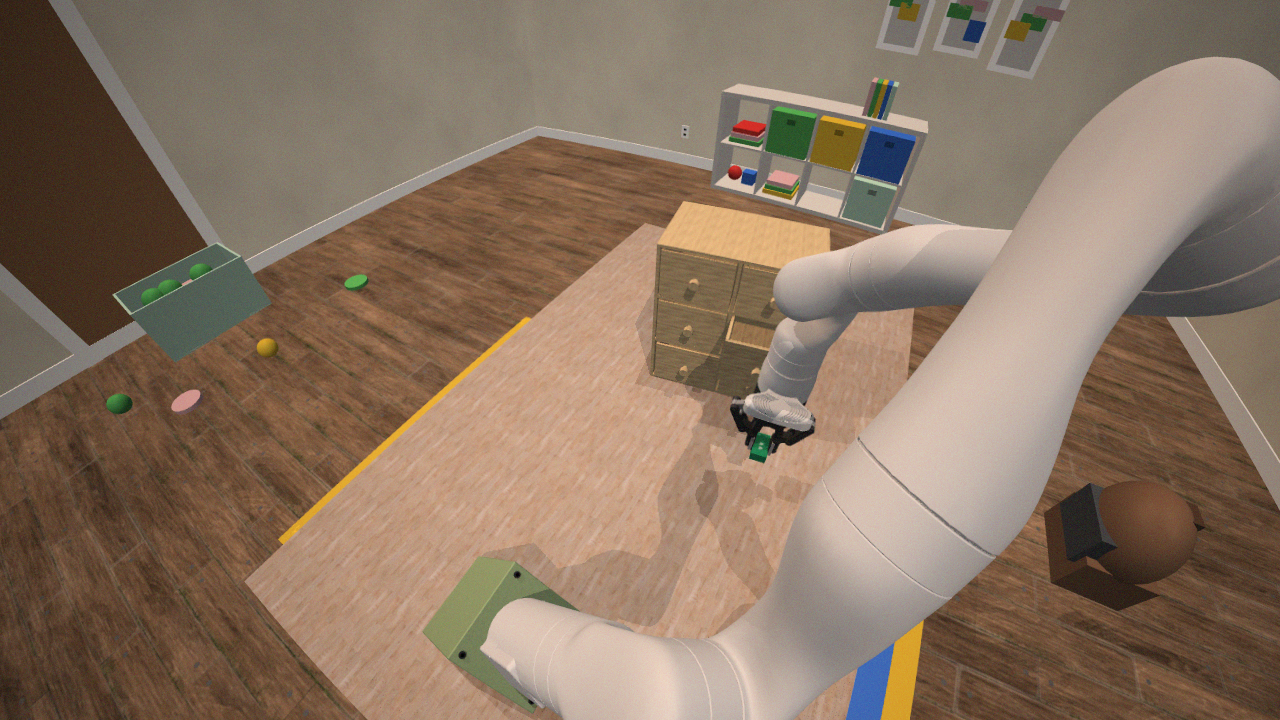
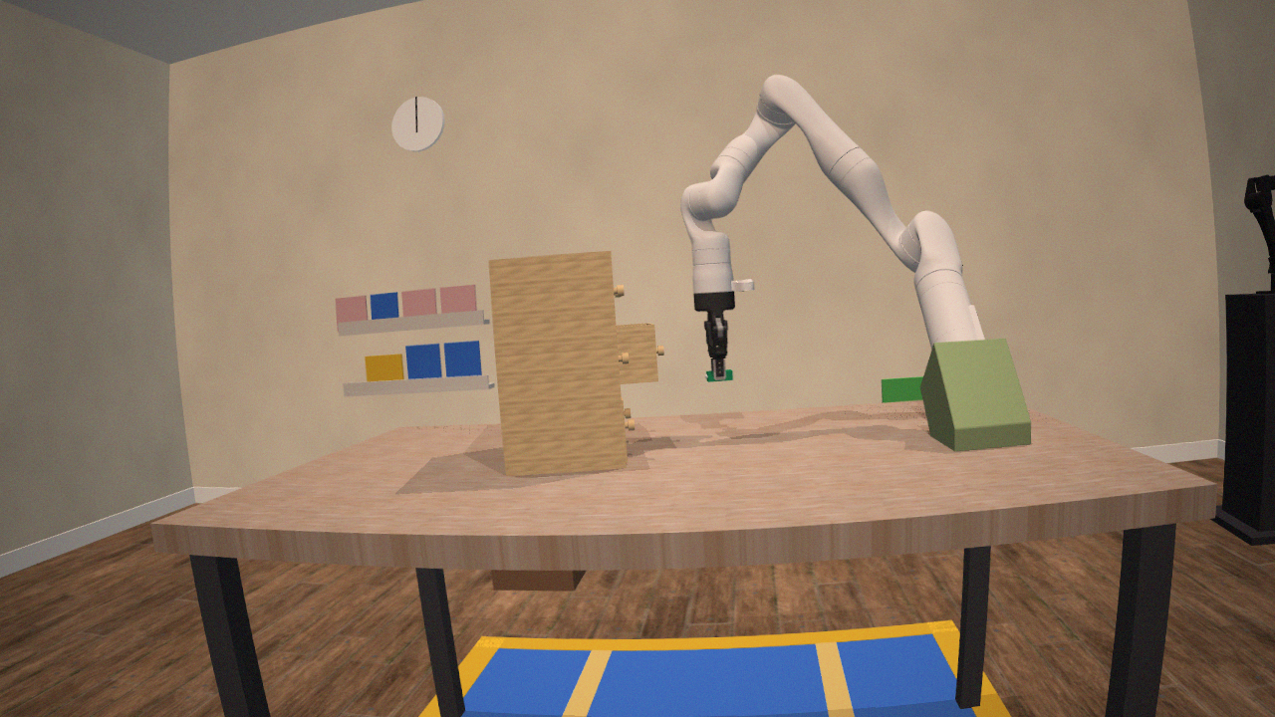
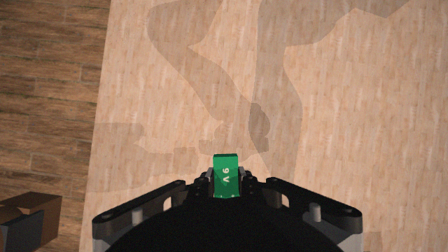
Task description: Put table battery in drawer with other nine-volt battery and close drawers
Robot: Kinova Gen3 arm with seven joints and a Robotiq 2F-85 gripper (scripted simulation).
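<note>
The green nine-volt battery (image 1: 759, 446) (image 3: 226, 175) is held between the fingertips of my gripper (image 1: 761, 438) (image 2: 718, 369) (image 3: 226, 175), which is shut on it and points down. In the exterior view the battery hangs well above the table, in front of the chest. The wooden chest (image 1: 744, 229) (image 2: 557, 374) stands upright. Its middle drawer in the right column (image 1: 750, 334) (image 2: 637, 355) is pulled part way out, at about the battery's height or slightly above. The other drawers in view look pushed in. My arm hides part of the open drawer, and its contents cannot be seen.
The table (image 1: 572, 465) (image 2: 757, 499) (image 3: 367, 105) carries the chest and the green arm base (image 1: 474, 595) (image 2: 980, 392). My forearm crosses in front of the chest's right side in the top view. Small round knobs stick out of the drawer fronts.
</note>
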